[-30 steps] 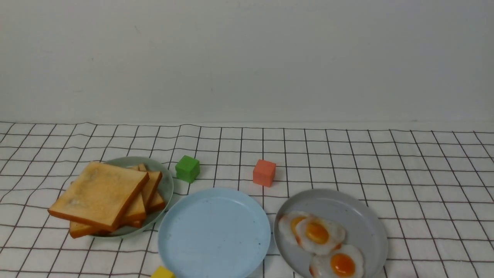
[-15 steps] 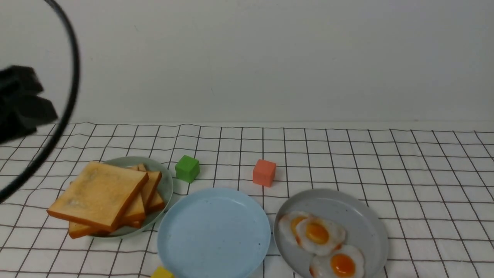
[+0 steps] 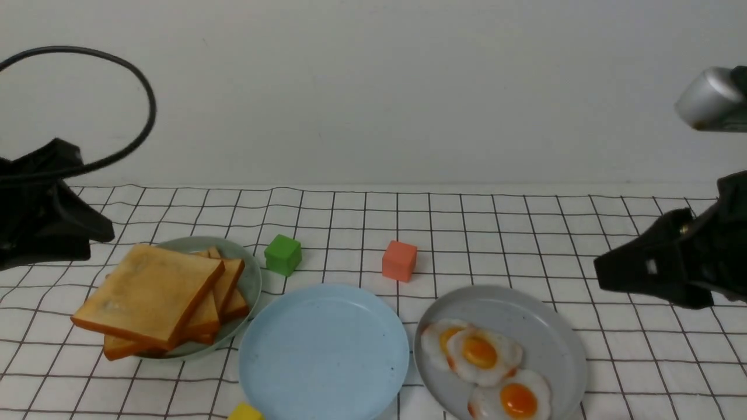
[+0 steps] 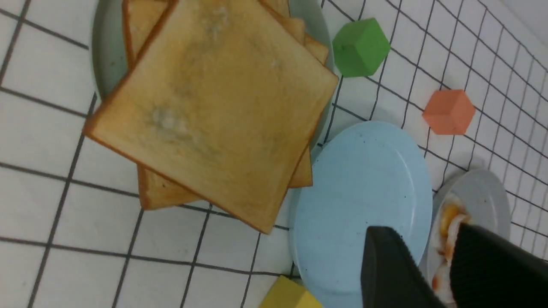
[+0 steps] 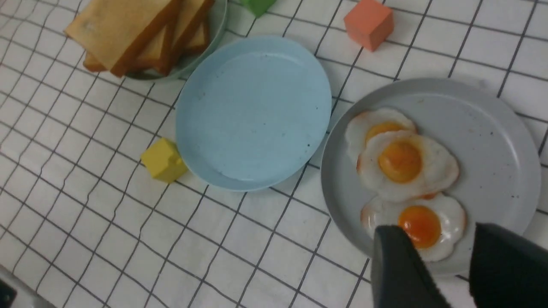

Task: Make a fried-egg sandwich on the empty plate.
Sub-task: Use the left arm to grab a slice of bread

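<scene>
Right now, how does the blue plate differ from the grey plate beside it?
The blue plate is sky blue and empty; the grey plate is grey and carries three fried eggs. The blue plate sits in the middle, while the grey plate lies to the robot's right of it. Both are round, shallow, speckled and similar in width.

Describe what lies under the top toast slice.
Edges of more toast slices stick out beneath the top toast slice. Their number is hidden, as is most of the grey-green plate.
</scene>
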`<state>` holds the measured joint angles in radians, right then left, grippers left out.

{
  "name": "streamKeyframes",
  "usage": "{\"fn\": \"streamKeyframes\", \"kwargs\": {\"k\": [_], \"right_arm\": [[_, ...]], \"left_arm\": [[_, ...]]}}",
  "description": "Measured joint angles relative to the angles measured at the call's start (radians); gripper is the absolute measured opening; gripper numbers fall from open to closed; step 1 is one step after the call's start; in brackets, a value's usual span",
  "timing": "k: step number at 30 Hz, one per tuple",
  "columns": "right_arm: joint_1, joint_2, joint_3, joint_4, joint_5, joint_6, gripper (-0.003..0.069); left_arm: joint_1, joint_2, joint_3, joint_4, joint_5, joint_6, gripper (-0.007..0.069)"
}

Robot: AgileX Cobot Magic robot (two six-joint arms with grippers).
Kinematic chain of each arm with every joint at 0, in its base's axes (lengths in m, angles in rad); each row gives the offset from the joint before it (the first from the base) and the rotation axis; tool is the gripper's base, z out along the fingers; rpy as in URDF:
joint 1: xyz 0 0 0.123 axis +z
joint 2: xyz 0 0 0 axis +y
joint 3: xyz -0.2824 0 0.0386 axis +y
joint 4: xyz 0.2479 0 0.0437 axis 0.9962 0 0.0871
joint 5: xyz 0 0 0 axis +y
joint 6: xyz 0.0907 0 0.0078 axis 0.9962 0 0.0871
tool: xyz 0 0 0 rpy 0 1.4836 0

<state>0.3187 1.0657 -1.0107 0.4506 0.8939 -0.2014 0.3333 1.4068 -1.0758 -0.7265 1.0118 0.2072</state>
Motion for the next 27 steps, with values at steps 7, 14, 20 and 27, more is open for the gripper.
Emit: {"fn": "streamKeyframes", "kwargs": {"k": [7, 14, 20, 27], "right_arm": [[0.0, 0.003, 0.0, 0.004, 0.001, -0.011, 0.0297], [0.0, 0.003, 0.0, 0.007, 0.008, -0.011, 0.0297], [0.0, 0.003, 0.0, 0.011, 0.015, -0.011, 0.0297], [0.0, 0.003, 0.0, 0.011, 0.015, -0.011, 0.0297]], "left_arm": [[0.088, 0.131, 0.0, 0.023, -0.03, 0.087, 0.0271], [0.088, 0.236, -0.017, 0.07, -0.096, 0.141, 0.0411], [0.088, 0.333, -0.121, 0.075, -0.058, 0.242, 0.0451], [0.088, 0.425, -0.171, 0.098, -0.001, 0.256, 0.0451]]}}
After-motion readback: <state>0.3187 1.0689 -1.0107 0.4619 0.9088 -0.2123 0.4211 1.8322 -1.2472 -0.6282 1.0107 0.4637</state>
